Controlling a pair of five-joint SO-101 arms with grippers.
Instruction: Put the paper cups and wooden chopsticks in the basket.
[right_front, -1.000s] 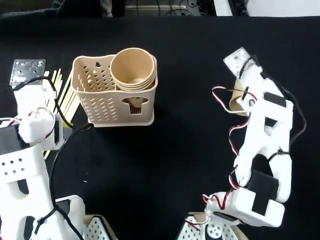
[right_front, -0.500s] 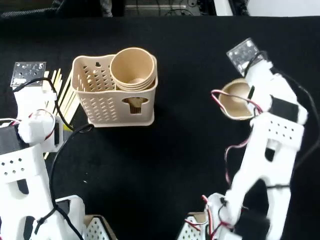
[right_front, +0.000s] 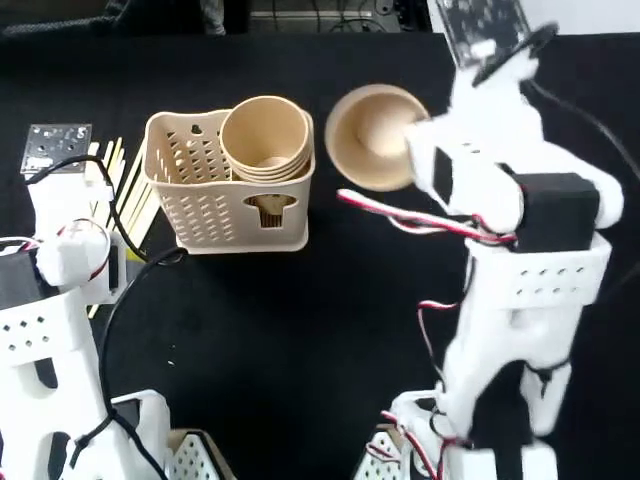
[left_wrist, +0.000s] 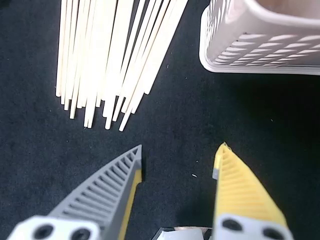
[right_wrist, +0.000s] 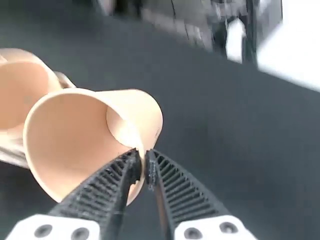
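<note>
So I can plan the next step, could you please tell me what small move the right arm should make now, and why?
Probably carry the tan paper cup sideways over the beige slotted plastic basket. The right gripper pinches the cup's rim, and the cup hangs beside the basket, not yet above the stack of nested cups inside it.

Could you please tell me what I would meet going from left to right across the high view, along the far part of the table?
Bundle of pale wooden chopsticks → beige perforated plastic basket → tan paper cup, held above the table → white right arm.
</note>
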